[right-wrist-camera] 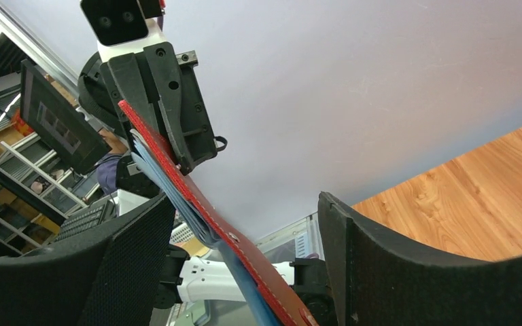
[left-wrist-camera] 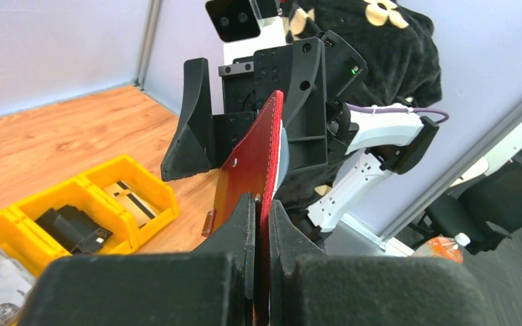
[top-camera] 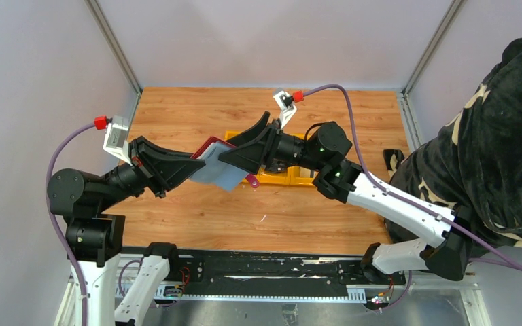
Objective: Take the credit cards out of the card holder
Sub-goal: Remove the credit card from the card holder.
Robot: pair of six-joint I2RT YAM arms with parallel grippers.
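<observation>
The card holder [top-camera: 212, 163] is a dark red folding case with grey-blue lining, held open in the air above the table. My left gripper [top-camera: 192, 165] is shut on its left edge; the left wrist view shows the jaws [left-wrist-camera: 262, 204] pinching the red flap [left-wrist-camera: 255, 159]. My right gripper [top-camera: 245, 146] is open, one finger on each side of the holder's right end. In the right wrist view the holder [right-wrist-camera: 207, 210] runs slantwise between the spread fingers [right-wrist-camera: 129, 265], touching neither. The pink-red tab [top-camera: 253, 180] hangs below. I cannot tell any credit cards apart from the grey-blue layers [right-wrist-camera: 177, 193].
A yellow three-compartment bin [top-camera: 282, 178] sits on the wooden table behind and under my right gripper. In the left wrist view the bin [left-wrist-camera: 146, 180] holds a pale striped card, a black object and a grey packet. A dark patterned cloth [top-camera: 503, 136] is at the right.
</observation>
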